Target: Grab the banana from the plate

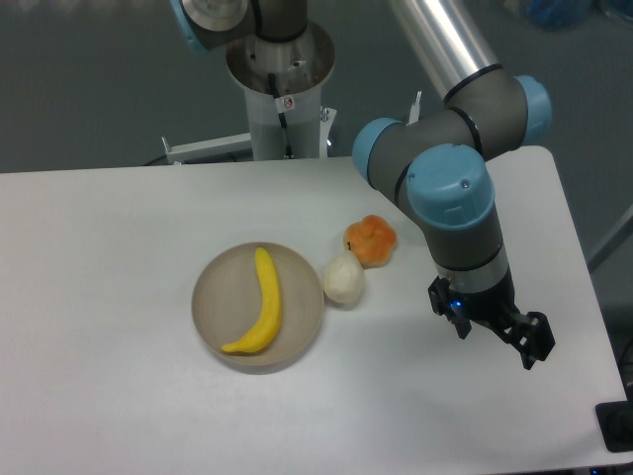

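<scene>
White table (119, 396) is carrying everything. Your bright yellow curved toy banana (263, 307) is lying lengthwise in the round beige plate (210, 319), free to grab. Black two-finger claw (497, 334) is hovering well right, spread open, gripping nothing.

A flat white table (119, 396) fills most of the scene. Near its middle rests a round, shallow beige-tan plate (211, 319) with a low rim. Just right of the plate, touching or almost touching its rim (the gap is too fine to tell), sits a small white egg-shaped object (342, 279). A round orange fruit (370, 239) lies just beyond it, farther back and to the right, touching the egg.
</scene>
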